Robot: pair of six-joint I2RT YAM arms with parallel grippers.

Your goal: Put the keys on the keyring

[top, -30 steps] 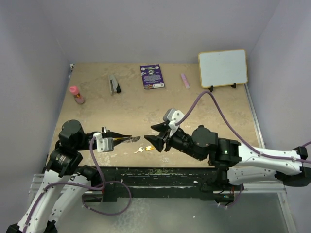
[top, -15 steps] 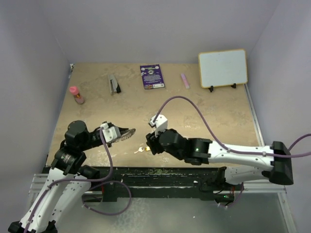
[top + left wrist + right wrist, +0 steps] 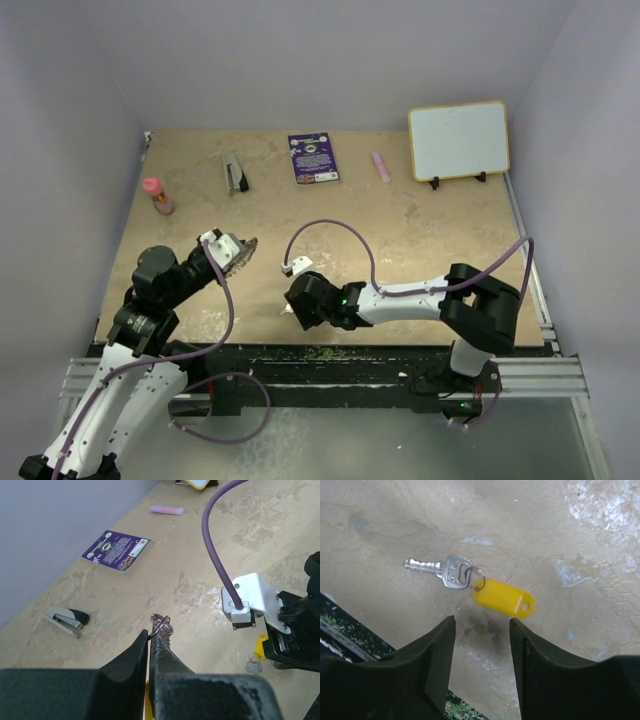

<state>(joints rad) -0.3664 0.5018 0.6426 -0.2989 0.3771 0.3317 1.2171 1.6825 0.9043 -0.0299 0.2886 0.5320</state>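
My left gripper (image 3: 150, 635) is shut on the keyring (image 3: 162, 624), a thin silvery loop that sticks out past its fingertips. It holds the ring above the table at the left (image 3: 245, 245). A sliver of yellow shows low between its fingers. One key (image 3: 445, 571), silvery with a yellow tag (image 3: 502, 598) on a small loop, lies flat on the table. My right gripper (image 3: 482, 622) hangs open just short of the tag, touching nothing. From above, the right gripper (image 3: 298, 305) sits near the table's front edge and hides the key.
A grey-and-black stapler (image 3: 235, 173), a purple card (image 3: 313, 157), a pink stick (image 3: 380, 165) and a whiteboard (image 3: 458, 140) lie along the back. A pink-capped bottle (image 3: 157, 196) stands at the left. The table's front edge (image 3: 335, 625) runs close beside the key.
The right arm has dropped low over the key, jaws open. The left gripper has pulled back to the left with the keyring.
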